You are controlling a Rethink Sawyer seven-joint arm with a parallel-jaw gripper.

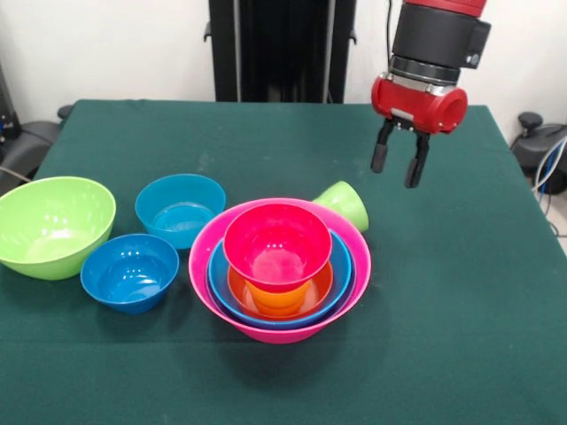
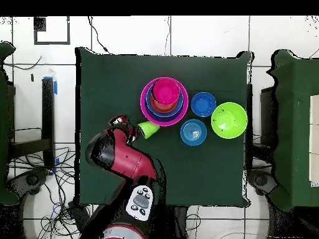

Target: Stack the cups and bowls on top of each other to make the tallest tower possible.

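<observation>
The tower stands at the table's middle. Its base is the big pink bowl [image 1: 266,331]. Inside it are a blue bowl [image 1: 342,266], an orange bowl [image 1: 324,282], what looks like the orange cup [image 1: 279,298], and a red-pink bowl [image 1: 276,241] on top. The lime green cup [image 1: 345,204] lies on its side against the pink bowl's far right rim. My gripper [image 1: 399,170] hangs open and empty above the table, to the right of the green cup. In the overhead view my gripper [image 2: 126,126] is just left of the green cup [image 2: 148,129] and the tower [image 2: 164,98].
A large lime green bowl [image 1: 53,226] sits at the left. A sky blue bowl [image 1: 180,208] and a dark blue bowl [image 1: 130,270] stand between it and the tower. All three stand upright and apart from the tower. The green table cloth [image 1: 461,336] covers the table.
</observation>
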